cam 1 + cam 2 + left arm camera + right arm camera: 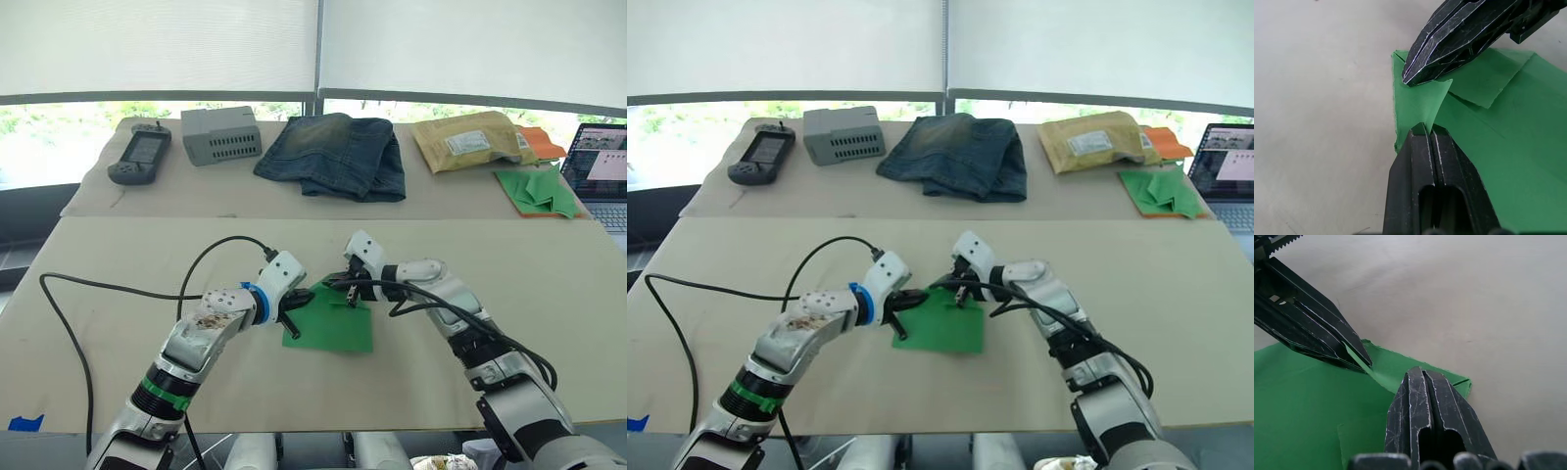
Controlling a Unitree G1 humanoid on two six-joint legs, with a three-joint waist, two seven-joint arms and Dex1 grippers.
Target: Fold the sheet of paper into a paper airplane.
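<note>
The sheet of paper point(338, 328) is bright green and lies flat near the middle of the front table, with one corner folded over point(1484, 78). At its far left corner a small flap point(1425, 103) stands up. My left gripper point(1425, 128) is shut on the base of that flap. My right gripper point(1418, 372) is shut, and its tip touches the flap's upper edge just opposite the left one. Seen from the head, the left gripper point(306, 297) and the right gripper point(340, 287) meet tip to tip over the sheet's far left corner.
On the back table lie a handheld controller point(139, 154), a grey box point(221, 134), folded jeans point(333, 152), a padded envelope point(468, 140), a heap of green paper darts point(537, 191) on an orange sheet point(545, 147), and a laptop point(600, 166). A black cable point(118, 289) trails left.
</note>
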